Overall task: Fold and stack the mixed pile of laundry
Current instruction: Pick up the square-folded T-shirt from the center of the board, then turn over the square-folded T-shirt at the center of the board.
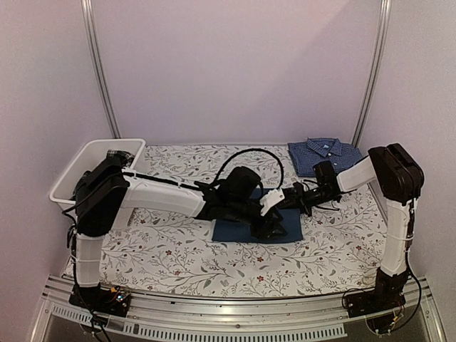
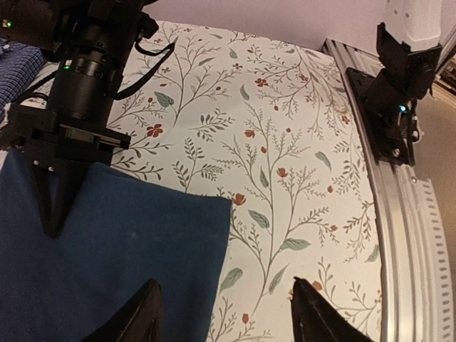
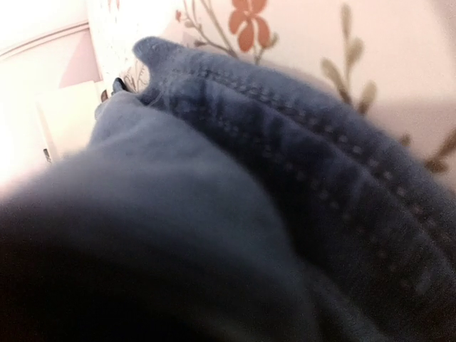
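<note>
Top external view gives you the dark blue T-shirt [image 1: 228,232] folded into a flat rectangle at the middle of the floral tablecloth [image 1: 178,258]. Both arms reach in over it and their wrists cover most of it. From the T-shirt, the blue-and-white check shirt [image 1: 324,153] lies folded at about 1 o'clock, near the far right corner, only a small gap away. The white tub [image 1: 75,178] stands between 9 and 10 o'clock at the left edge, and the black-and-white plaid piece [image 1: 120,155] shows inside it.

Left wrist view shows you the left gripper [image 2: 231,317] with its fingers apart and nothing between them. One fingertip is over the edge of the T-shirt [image 2: 128,256] and the other over the bare tablecloth [image 2: 285,142]. At 10 o'clock in this view the right gripper [image 2: 51,224] points down, its fingers pressed together to one tip that sits in the blue cloth. At 2 o'clock you see the base of the right arm [image 2: 392,92] on the metal rail [image 2: 413,249].

Right wrist view is almost filled by the T-shirt [image 3: 320,178]. A stitched hem is bunched just before the lens, and the fingers themselves you cannot see there.
</note>
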### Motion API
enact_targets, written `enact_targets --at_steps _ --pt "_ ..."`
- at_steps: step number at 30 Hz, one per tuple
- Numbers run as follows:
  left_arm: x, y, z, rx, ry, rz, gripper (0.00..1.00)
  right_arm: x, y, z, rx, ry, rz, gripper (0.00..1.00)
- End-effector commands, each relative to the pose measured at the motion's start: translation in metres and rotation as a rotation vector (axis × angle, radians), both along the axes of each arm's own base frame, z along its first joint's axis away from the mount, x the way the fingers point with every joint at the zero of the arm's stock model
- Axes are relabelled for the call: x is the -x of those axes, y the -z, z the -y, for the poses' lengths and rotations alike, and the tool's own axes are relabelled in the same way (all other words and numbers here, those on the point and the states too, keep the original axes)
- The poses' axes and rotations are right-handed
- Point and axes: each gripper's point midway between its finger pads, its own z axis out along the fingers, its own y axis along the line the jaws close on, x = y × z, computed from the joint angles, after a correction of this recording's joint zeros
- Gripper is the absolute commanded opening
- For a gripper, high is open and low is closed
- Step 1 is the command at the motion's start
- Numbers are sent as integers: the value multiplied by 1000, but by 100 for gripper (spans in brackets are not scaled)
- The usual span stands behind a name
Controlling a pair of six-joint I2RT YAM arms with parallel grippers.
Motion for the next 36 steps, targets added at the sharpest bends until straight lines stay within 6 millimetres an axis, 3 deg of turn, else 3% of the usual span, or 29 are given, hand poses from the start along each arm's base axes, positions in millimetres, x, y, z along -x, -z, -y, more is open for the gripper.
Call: enact_targets --at_steps 1,7,13,20,28,36 --pt "-27 -54 -29 86 -172 -11 66 12 -6 17 159 -36 20 0" --pt "-51 -52 -85 61 -344 -91 80 16 -24 40 333 -100 109 0" --pt "-68 -39 -121 17 -471 -148 85 23 -48 79 531 -128 162 0" --pt "-72 -39 -130 13 -502 -150 87 41 -87 150 795 -55 168 0" --pt "-70 -27 -131 -27 -474 -155 88 60 -151 236 1151 106 193 0" --pt "-70 -11 -154 -110 -527 -178 89 51 -214 309 1442 266 238 0"
